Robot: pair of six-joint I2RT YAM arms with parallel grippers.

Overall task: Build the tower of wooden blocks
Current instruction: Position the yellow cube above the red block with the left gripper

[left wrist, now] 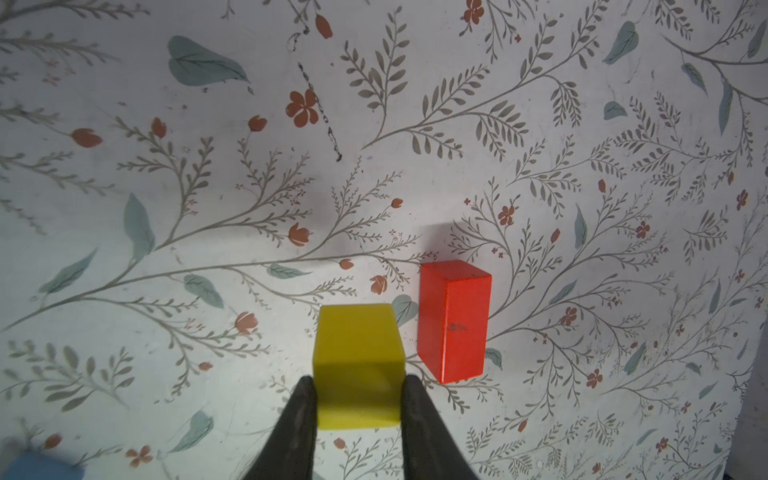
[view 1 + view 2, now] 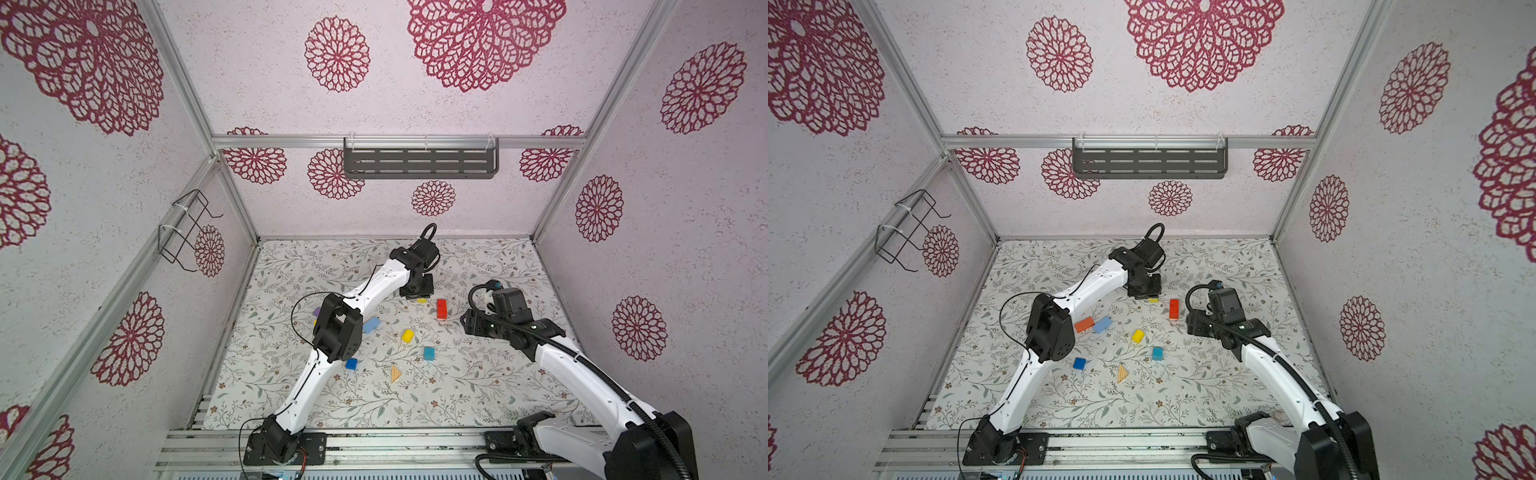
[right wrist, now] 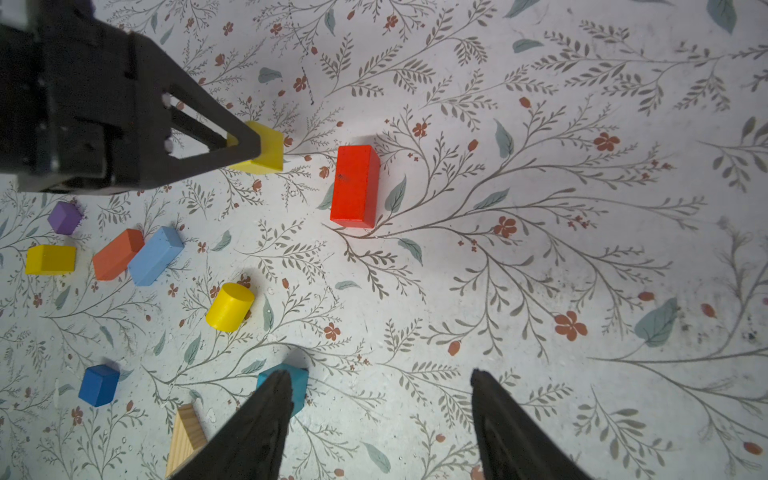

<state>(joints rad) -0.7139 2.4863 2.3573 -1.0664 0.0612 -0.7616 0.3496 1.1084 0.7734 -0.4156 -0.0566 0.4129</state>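
Left wrist view: the left gripper (image 1: 357,384) is clamped on the yellow cube (image 1: 357,345), its dark fingertips pinching two opposite faces near the rear edge only. In a top view the cube sits at ten o'clock of the red brick (image 2: 441,308), just beside it but apart. It hangs clear above the floral mat (image 2: 478,395). No tower stands yet. The other wood blocks lie loose from seven to nine o'clock of the brick. The right gripper (image 3: 379,374) hovers at four o'clock of the brick, jaws spread wide and empty.

The shallow pinch is the main risk: the cube could pivot between the fingertips and land skewed. A low sideways pass could knock the brick, and the two arms are close enough to clash.

The blocks are hard wood with smooth, slightly glossy paint and crisp edges, so stacked faces may slide. The yellow cylinder (image 3: 230,307) has a round wall that could roll. The wooden wedge (image 3: 185,436) is unpainted, shows its grain and slopes, so it probably suits only the top. The teal cube (image 3: 301,380) is half hidden behind a right finger.
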